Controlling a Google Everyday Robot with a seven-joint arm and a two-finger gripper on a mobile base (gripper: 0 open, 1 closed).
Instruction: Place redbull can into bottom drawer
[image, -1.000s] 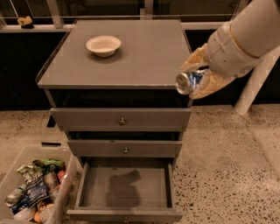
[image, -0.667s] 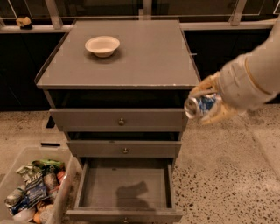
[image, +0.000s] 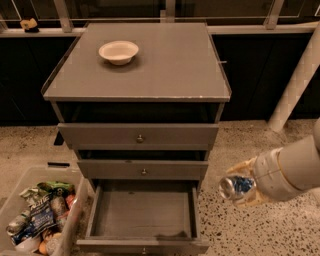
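The redbull can, blue and silver with a shiny round end facing left, is held lying sideways in the air at the right of the cabinet. My gripper is shut on it, its pale fingers wrapping the can above and below. The bottom drawer stands pulled out with nothing inside, its brass knob at the lower front edge. The can hangs just right of the drawer's right wall, at about the height of the drawer's back.
A cream bowl sits on the grey cabinet top. Two shallower drawers above are pushed in. A clear bin of snack packets stands on the floor at the left. A white post leans at the right.
My arm has carried the can downward, from beside the cabinet top's edge to the level of the open bottom drawer, staying on the right side.
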